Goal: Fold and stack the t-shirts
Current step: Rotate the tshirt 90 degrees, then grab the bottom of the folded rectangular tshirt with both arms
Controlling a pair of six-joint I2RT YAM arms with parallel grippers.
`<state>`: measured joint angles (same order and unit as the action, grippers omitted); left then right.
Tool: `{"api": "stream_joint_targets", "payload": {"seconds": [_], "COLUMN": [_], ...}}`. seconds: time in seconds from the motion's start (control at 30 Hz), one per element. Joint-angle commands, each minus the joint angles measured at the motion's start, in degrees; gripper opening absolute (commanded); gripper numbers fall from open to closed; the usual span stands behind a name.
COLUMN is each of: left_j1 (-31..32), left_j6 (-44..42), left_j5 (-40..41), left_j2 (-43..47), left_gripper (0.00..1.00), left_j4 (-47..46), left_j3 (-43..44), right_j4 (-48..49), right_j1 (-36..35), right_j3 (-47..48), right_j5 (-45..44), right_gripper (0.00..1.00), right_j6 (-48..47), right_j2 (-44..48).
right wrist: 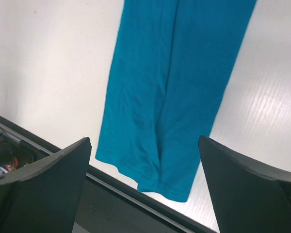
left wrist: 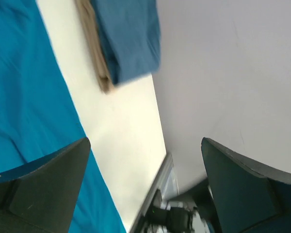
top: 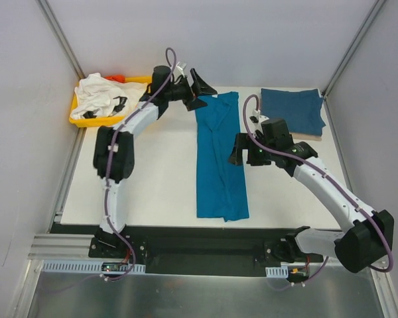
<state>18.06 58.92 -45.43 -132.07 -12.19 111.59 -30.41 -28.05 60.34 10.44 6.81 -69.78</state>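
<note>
The teal-blue t-shirt (top: 219, 159) lies folded into a long strip down the middle of the white table; it also shows in the left wrist view (left wrist: 24, 82) and the right wrist view (right wrist: 179, 82). The darker blue t-shirt (top: 292, 111) lies folded at the back right on a folded tan t-shirt, also seen in the left wrist view (left wrist: 128, 36). The white t-shirt with black marks (top: 99, 98) is bunched in the yellow tray (top: 76, 118). My left gripper (top: 200, 91) is open and empty above the strip's far end. My right gripper (top: 237, 150) is open and empty at the strip's right edge.
The yellow tray stands at the back left corner with a red thing (top: 117, 79) at its far side. A folded tan t-shirt lies under the darker blue shirt. Grey walls close in on both sides and the back; a black rail (top: 205, 238) runs along the table's near edge.
</note>
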Motion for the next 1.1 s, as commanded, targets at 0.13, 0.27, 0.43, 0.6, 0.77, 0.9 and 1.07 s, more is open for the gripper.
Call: {"api": "stream_joint_targets", "payload": {"seconds": [0.13, 0.27, 0.43, 0.6, 0.77, 0.9, 1.07], "left_j1": [2.2, 9.2, 18.7, 24.9, 27.0, 28.6, 30.4], "left_j6": [-10.3, -12.3, -8.4, -6.7, -6.8, -7.1, -7.2], "left_j5": [3.9, 7.4, 12.3, 18.1, 21.5, 22.0, 21.6], "left_j2": [39.5, 48.3, 55.1, 61.4, 59.0, 50.9, 44.7], "left_gripper": [1.00, 0.99, 0.95, 0.93, 0.83, 0.71, 0.40], "left_j4": [-1.6, 3.1, 7.9, 11.5, 11.7, 11.6, 11.7], "left_j3": [-49.4, -64.5, -78.0, -82.5, -81.4, -77.2, -73.5], "right_j4": [1.5, -2.9, -5.0, -9.3, -9.1, -7.4, -6.8], "right_j1": [-0.2, 0.7, 1.3, 1.5, 1.6, 1.7, 1.8], "right_j3": [-5.6, -12.6, -19.0, -21.7, -24.6, -25.5, -27.5], "right_j5": [4.3, 3.8, 6.7, 5.5, 6.4, 7.3, 10.2], "right_gripper": [0.96, 0.96, 0.96, 0.96, 0.98, 0.99, 0.94], "right_j6": [0.8, 1.5, 4.3, 3.7, 4.0, 4.0, 4.0], "right_j2": [1.1, 5.8, 12.0, 14.9, 14.8, 13.7, 11.9]}}
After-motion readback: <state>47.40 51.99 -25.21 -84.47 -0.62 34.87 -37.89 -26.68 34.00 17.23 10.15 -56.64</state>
